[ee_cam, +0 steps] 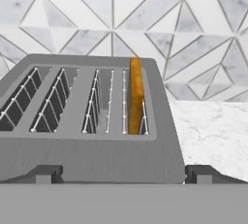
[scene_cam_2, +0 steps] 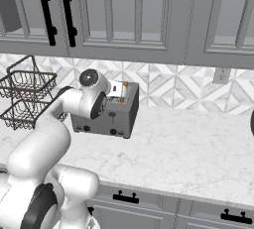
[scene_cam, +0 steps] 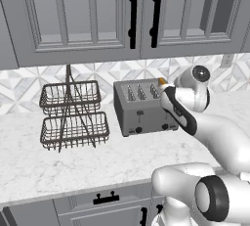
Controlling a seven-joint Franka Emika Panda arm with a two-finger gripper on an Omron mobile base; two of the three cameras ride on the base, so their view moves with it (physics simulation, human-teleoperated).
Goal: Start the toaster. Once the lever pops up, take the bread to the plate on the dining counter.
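Item 1: grey-cabinet marble worktop [scene_cam: 73, 166], patterned tile backsplash [scene_cam_2: 168, 86] behind, upper cabinets [scene_cam: 73, 14] w/ black handles above.

Item 2: my arm, reaching fwd to the toaster's right end; wrist partly hides that end in left base view only.

Item 3: two-tier wire basket rack [scene_cam: 73, 115], just left of toaster, apart from it.

Item 4: toaster [scene_cam: 139, 106], on worktop vs. backsplash, four slots up top. Left tab [scene_cam: 140, 114] visible on front face; right-hand lever visible there too, at about the same height.

Item 5: bread [ee_cam: 136, 94], upright in toaster's rightmost slot, top edge poking above the rim.

Item 6: gripper [ee_cam: 123, 174], fingertips [ee_cam: 46, 173] low in front of toaster, spread wide apart, nothing between them.
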